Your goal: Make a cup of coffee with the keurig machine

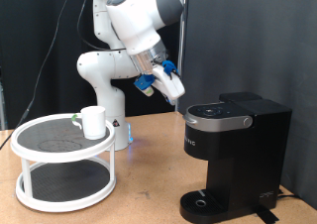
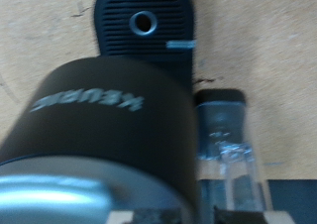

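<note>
The keurig machine stands at the exterior view's right, black and boxy, with its rounded lid down. My gripper hangs just above and to the left of the lid's front edge, tilted down towards it, shut, with nothing between its fingers. From the wrist view I look down on the keurig machine, its white logo and its round drip tray. Two pale fingertips show at the picture's edge. The cup, a plain white mug, sits on a round stand at the exterior view's left.
The cup's stand is a white two-tier round rack with dark mesh shelves. A clear water tank sits beside the machine's body. The arm's white base rises behind the rack. A black curtain closes off the back.
</note>
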You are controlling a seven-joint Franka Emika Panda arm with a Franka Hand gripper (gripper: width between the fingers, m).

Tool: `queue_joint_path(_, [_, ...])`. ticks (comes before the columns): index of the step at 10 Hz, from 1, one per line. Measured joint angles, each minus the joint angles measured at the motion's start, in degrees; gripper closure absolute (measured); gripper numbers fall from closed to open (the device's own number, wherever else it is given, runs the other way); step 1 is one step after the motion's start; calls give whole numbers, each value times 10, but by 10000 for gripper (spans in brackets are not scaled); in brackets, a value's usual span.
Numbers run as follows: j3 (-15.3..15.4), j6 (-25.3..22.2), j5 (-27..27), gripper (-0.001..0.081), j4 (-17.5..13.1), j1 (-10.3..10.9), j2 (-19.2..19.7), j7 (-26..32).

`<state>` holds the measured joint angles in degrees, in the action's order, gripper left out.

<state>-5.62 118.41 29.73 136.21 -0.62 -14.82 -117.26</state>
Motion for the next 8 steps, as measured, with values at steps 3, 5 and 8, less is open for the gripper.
queue_joint_path(3, [-8, -9, -9, 806, 56, -7, -57, 32])
queue_joint_path(5, [-10, -9, 0, 806, 59, -7, -57, 38])
queue_joint_path(8, [-43, -41, 19, 806, 100, -14, -98, 73])
